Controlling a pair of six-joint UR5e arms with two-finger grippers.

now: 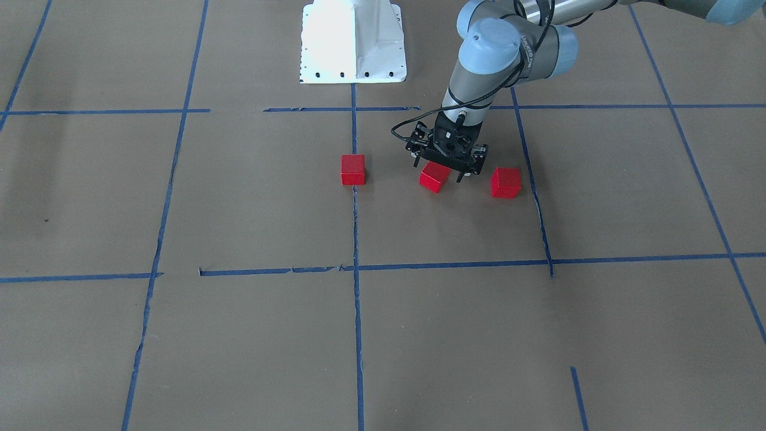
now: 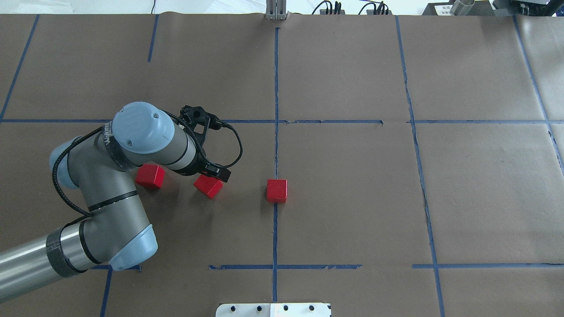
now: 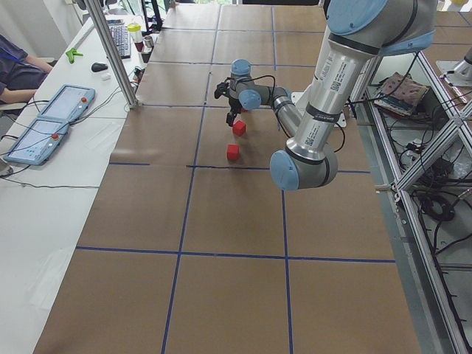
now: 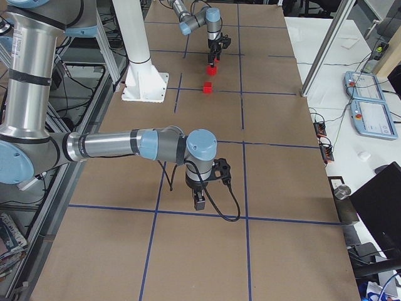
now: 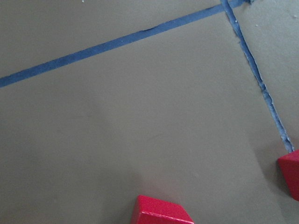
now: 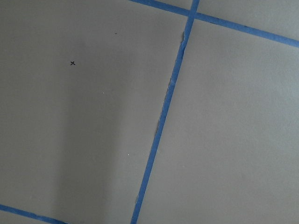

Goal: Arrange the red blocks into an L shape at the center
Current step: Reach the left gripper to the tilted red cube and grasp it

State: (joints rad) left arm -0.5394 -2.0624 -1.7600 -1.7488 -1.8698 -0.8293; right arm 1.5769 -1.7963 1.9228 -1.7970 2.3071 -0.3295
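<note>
Three red blocks lie in a row on the brown paper. One block (image 2: pixel 276 190) sits on the vertical blue tape line at the center (image 2: pixel 276 154). A second block (image 2: pixel 150 176) lies farthest left, partly under my left arm. The middle block (image 1: pixel 435 177) is turned at an angle on the paper, and my left gripper (image 1: pixel 438 170) is lowered over it, its fingers spread apart still above the block, so it looks open. My right gripper (image 4: pixel 199 199) shows only in the exterior right view, low over bare paper; I cannot tell its state.
The robot's white base (image 1: pixel 353 42) stands just behind the center cell. Blue tape lines grid the brown paper. Along the table's far side, a person sits by two handheld control tablets (image 3: pixel 48 122).
</note>
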